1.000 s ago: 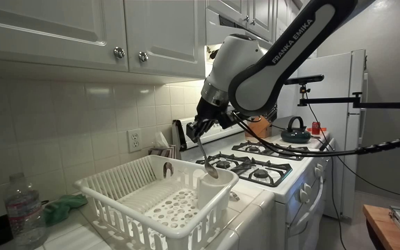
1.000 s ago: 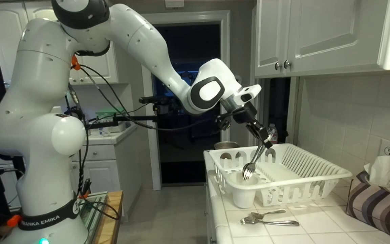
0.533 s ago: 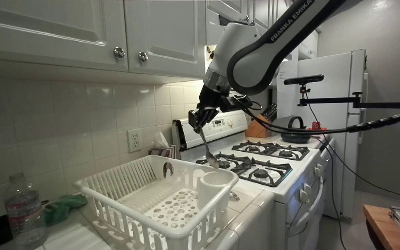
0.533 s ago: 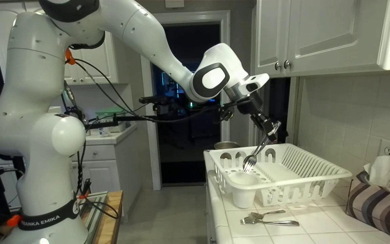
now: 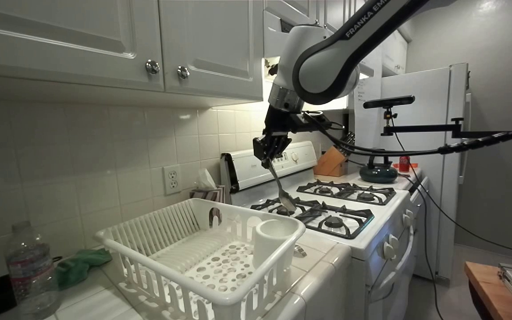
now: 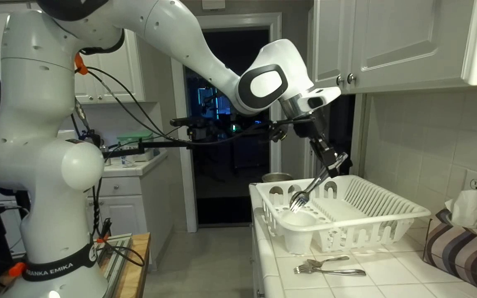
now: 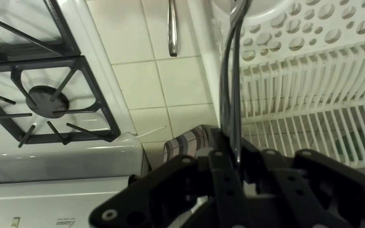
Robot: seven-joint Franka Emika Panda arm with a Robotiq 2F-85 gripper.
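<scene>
My gripper [image 6: 333,169] is shut on a metal fork [image 6: 300,201] and a spoon [image 6: 294,198], held together by their handles. Both slant down, with tines and bowl at the low end. In the wrist view the handles [image 7: 231,91] run up from between the fingertips. Below the cutlery, a white cup [image 6: 298,242] stands at the corner of a white dish rack [image 6: 371,231]; the utensil ends hang above its rim, apart from it. An exterior view shows the cutlery [image 5: 286,200] in front of the stove, with the cup [image 5: 265,251] lower down.
Two more pieces of cutlery [image 6: 338,272] lie on the tiled counter beside the rack. A striped tissue box [image 6: 458,248] stands near the wall. The gas stove [image 5: 358,242] adjoins the counter. A plastic bottle [image 5: 31,275] and green cloth [image 5: 82,266] sit beside the rack; cabinets [image 5: 211,49] hang above.
My gripper has risen and shifted toward the stove, carrying the fork and spoon. Their lower ends have lifted up from the cup's mouth, and the cutlery leans more. The rack and cup have stayed put.
</scene>
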